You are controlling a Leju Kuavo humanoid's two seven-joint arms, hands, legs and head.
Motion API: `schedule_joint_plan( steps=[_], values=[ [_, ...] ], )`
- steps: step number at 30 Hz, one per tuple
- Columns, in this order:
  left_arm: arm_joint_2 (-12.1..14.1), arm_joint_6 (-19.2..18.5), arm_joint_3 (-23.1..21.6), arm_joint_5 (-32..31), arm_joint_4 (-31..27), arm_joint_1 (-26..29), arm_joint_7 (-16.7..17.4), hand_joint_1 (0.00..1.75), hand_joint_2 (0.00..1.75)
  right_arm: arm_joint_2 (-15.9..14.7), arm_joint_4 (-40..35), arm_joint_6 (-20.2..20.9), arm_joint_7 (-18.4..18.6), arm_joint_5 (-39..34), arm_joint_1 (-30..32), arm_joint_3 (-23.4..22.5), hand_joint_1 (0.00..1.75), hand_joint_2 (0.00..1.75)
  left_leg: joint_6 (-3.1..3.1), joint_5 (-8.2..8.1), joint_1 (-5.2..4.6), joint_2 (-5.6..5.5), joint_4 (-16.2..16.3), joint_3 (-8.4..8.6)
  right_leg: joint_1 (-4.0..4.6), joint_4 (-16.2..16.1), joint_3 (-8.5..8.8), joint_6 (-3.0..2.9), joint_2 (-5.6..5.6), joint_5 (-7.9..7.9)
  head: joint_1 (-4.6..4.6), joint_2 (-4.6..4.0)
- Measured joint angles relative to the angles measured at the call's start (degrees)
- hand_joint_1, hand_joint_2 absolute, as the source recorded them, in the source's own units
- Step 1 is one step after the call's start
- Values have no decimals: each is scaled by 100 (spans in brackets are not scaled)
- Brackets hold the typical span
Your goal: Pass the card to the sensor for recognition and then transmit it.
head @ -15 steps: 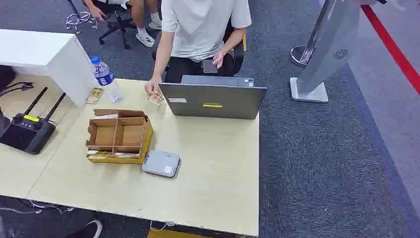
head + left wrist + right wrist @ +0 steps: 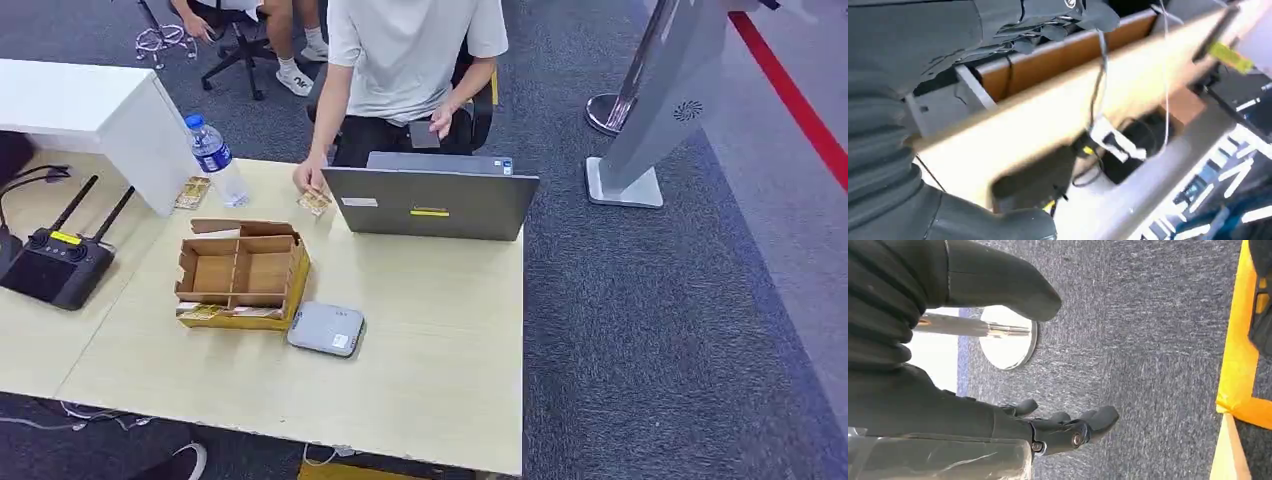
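Grey-blue carpet [image 2: 640, 330] covers the floor across the right half of the head view, with a red stripe [image 2: 795, 95] crossing its upper right corner. A light wood tabletop [image 2: 430, 370] fills the lower left and centre. A white cabinet [image 2: 90, 110] stands at the upper left, and a grey slanted kiosk stand [image 2: 660, 110] at the upper right. A person in a pale shirt [image 2: 410, 50] sits at top centre behind an open grey laptop [image 2: 430, 203].

On the tabletop, left of centre, sits a divided cardboard box [image 2: 242, 272]; a grey sensor unit [image 2: 325, 329] lies just beside its lower right corner. A black remote controller [image 2: 55, 265] with two antennas lies at the left edge. A water bottle [image 2: 213, 160] stands upright near the cabinet.

The card [image 2: 315, 201] lies on the tabletop just left of the laptop, under the person's hand [image 2: 307, 177].

The left robot hand [image 2: 1048, 22] is blurred; it is open, holding nothing. The right robot hand [image 2: 1048, 425] hangs over carpet, fingers apart, holding nothing.
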Motion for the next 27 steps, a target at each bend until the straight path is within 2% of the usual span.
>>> schedule_joint_plan(
  steps=[2, 3, 4, 7, 9, 10, 12, 14, 16, 18, 24, 25, 27],
  values=[
    [-63, 132, -186, 41, -280, -158, -167, 0, 175, 0, 0, 4, 24, 24, 3, -13, 0, 175, -1, 4, 0, 1, 1, 2, 0, 0, -4, 0, 0, 3, 0, 0],
    [-123, 313, -313, 44, -486, -265, -267, 0, 175, 0, 0, 11, 44, 28, 2, -22, 0, 175, -2, 6, 0, -1, 2, 0, 0, 0, -4, -2, 0, 7, 2, 0],
    [-195, 571, -516, 39, -845, -372, -372, 0, 175, 0, 0, 11, 52, 46, 0, -35, 0, 175, 0, 9, 0, -2, 3, -1, 0, -1, -6, -1, -2, 8, 0, 0],
    [-634, 1437, -1301, -121, -2133, -712, -426, 0, 175, 0, 0, 26, 63, 129, -12, -51, 0, 175, 9, 21, -1, -27, 6, -11, 0, -1, 0, 6, -26, 13, 4, 0],
    [-890, 2001, -1879, -445, -2939, -880, -560, 0, 175, 2, 0, 48, 81, 136, -38, -53, 0, 175, 10, 24, -1, -31, 10, -18, -1, -2, -3, 8, -31, 23, 7, 0],
    [-1028, 2274, -2217, -771, -3314, -949, -715, 0, 175, 2, -2, 68, 90, 153, -49, -53, 0, 175, 10, 24, -2, -30, 11, -20, -1, -2, -3, 9, -30, 25, 7, 0],
    [-1234, 2958, -2916, -1872, -3960, -1056, -1216, 0, 175, 4, -2, 103, 107, 243, -67, -53, 0, 175, 13, 26, -4, -28, 16, -20, -1, -2, -5, 15, -27, 29, 7, 0],
    [-1430, 3542, -3610, -2877, -4527, -1085, -1471, 0, 175, 13, -2, 120, 131, 301, -92, -53, 0, 175, 13, 26, -4, -28, 20, -24, -2, -2, -4, 20, -27, 32, 9, 0],
    [-1599, 3777, -4167, -3215, -4947, -1129, -1515, 0, 175, 24, -2, 147, 155, 317, -118, -53, 0, 175, 13, 26, -7, -26, 20, -25, -3, -2, -4, 23, -23, 35, 9, 0],
    [-1707, 3836, -4484, -3246, -5223, -1137, -1528, 0, 175, 37, -2, 151, 160, 317, -127, -53, 0, 175, 14, 25, -7, -10, 20, -23, -6, -2, -7, 22, -8, 37, 5, 0],
    [-1856, 3862, -4902, -3288, -5687, -1115, -1528, 0, 175, 42, -2, 157, 160, 324, -125, -53, 0, 175, 13, 25, -4, -9, 18, -25, -4, -1, -14, 21, -6, 36, 4, 0],
    [-1862, 3974, -4961, -3488, -5742, -1099, -1528, 0, 175, 42, 0, 157, 160, 334, -126, -53, 0, 175, 13, 25, -3, -8, 18, -25, -4, -1, -17, 21, -5, 36, 7, 0],
    [-1845, 4651, -5275, -4457, -5814, -1084, -1528, 0, 175, 42, 0, 173, 160, 341, -125, -53, 0, 175, 13, 27, -3, -12, 19, -31, -3, -1, -26, 21, -9, 36, 4, 0]
  ],
)
